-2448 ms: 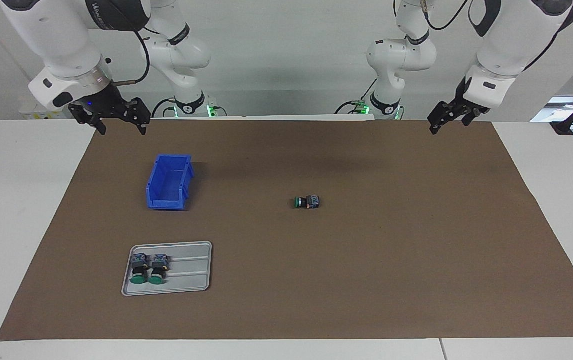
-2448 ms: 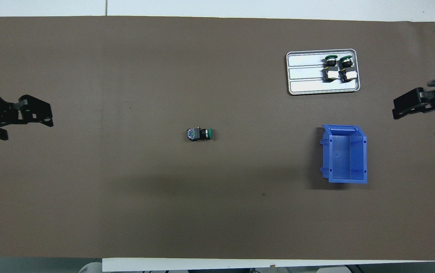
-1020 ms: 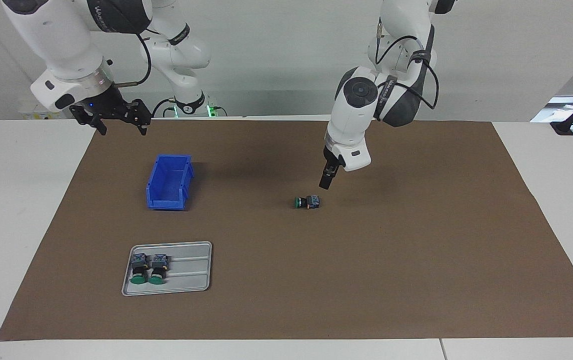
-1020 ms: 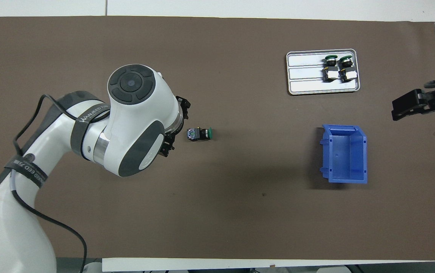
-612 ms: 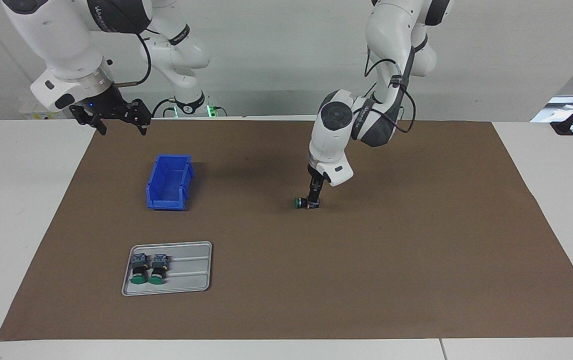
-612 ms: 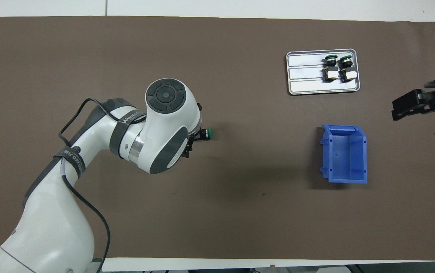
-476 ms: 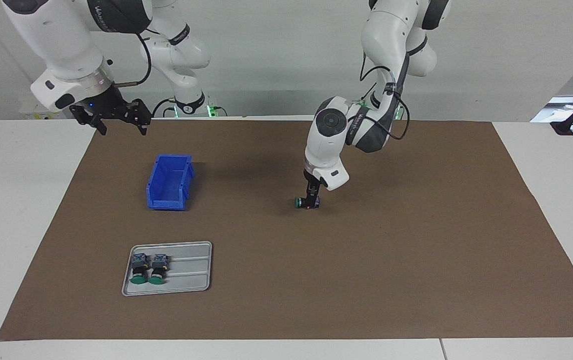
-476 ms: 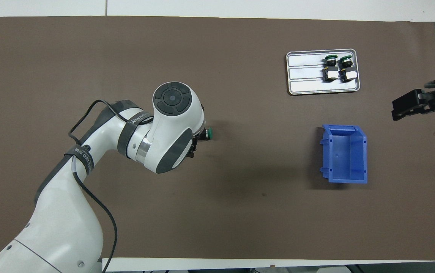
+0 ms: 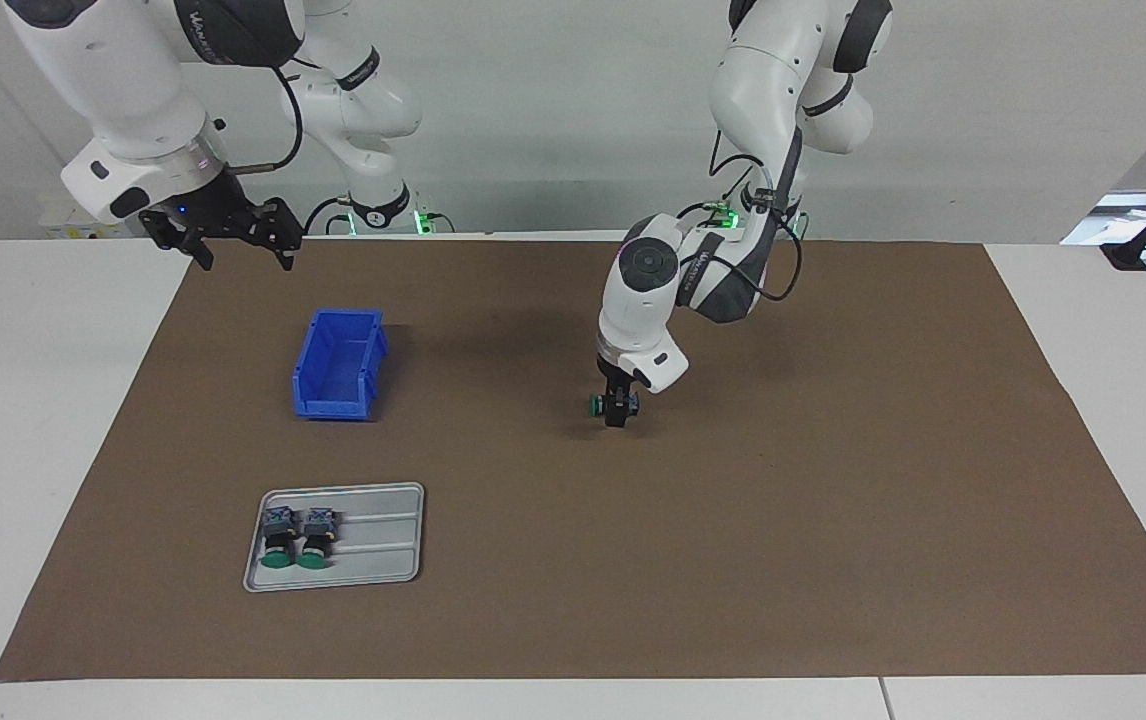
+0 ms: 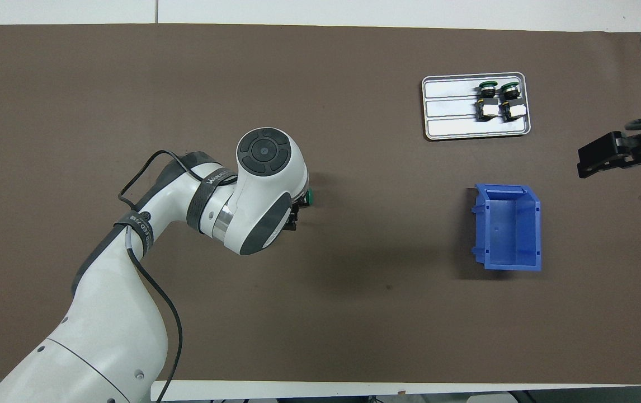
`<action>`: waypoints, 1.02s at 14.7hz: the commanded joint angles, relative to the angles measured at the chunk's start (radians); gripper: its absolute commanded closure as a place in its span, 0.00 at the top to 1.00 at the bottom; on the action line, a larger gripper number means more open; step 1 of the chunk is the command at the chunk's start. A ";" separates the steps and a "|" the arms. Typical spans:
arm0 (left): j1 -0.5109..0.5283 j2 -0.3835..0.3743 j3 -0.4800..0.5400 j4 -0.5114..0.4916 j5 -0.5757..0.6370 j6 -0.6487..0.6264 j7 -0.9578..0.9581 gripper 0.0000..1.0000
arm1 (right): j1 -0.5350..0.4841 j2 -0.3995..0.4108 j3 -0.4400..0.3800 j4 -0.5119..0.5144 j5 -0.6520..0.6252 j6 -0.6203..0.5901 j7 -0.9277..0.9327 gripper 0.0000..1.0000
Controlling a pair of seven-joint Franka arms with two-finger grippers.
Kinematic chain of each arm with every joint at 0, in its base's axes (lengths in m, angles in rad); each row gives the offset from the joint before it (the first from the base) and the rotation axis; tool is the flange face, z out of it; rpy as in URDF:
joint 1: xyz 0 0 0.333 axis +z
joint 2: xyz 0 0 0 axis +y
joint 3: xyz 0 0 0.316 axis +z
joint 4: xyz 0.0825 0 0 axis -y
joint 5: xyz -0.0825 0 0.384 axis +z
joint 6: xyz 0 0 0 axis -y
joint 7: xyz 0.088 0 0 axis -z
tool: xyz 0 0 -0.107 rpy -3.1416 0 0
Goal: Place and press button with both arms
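The button (image 9: 597, 405) lies on its side in the middle of the brown mat, its green cap (image 10: 309, 197) pointing toward the right arm's end of the table. My left gripper (image 9: 617, 410) is down at the mat over the button's block, fingers on either side of it, open. In the overhead view the left wrist (image 10: 264, 190) hides the block and the fingers. My right gripper (image 9: 243, 245) waits open above the mat's edge at its own end, also seen at the right gripper (image 10: 589, 162) in the overhead view.
A blue open bin (image 9: 338, 365) (image 10: 508, 229) stands toward the right arm's end. Farther from the robots than the bin, a grey tray (image 9: 378, 555) (image 10: 449, 112) holds two more green-capped buttons (image 9: 298, 540) lying side by side.
The left arm swung in from its end of the table and lowered its gripper onto the button's block. The button has not moved. The right arm stayed still.
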 commanded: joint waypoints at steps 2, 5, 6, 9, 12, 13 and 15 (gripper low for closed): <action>-0.018 0.028 0.015 0.004 0.007 0.039 -0.017 0.92 | -0.009 -0.023 0.005 -0.026 0.000 -0.001 -0.018 0.99; -0.016 0.028 0.014 0.002 0.007 0.048 -0.015 0.76 | -0.009 -0.023 0.005 -0.026 0.000 -0.001 -0.018 0.99; -0.016 0.028 0.014 0.002 0.007 0.051 -0.014 0.72 | -0.009 -0.023 0.005 -0.026 0.000 -0.001 -0.018 0.99; -0.016 0.028 0.012 0.008 0.007 0.054 -0.017 0.65 | -0.009 -0.023 0.005 -0.026 0.000 -0.001 -0.018 0.99; -0.024 0.029 0.012 0.005 0.007 0.063 -0.015 0.58 | -0.009 -0.023 0.005 -0.024 0.000 -0.001 -0.018 0.99; -0.025 0.029 0.012 0.004 0.007 0.071 -0.015 0.56 | -0.009 -0.023 0.007 -0.026 0.000 -0.001 -0.018 0.99; -0.028 0.029 0.012 0.002 0.007 0.072 -0.012 0.56 | -0.009 -0.023 0.007 -0.024 0.000 -0.001 -0.018 0.99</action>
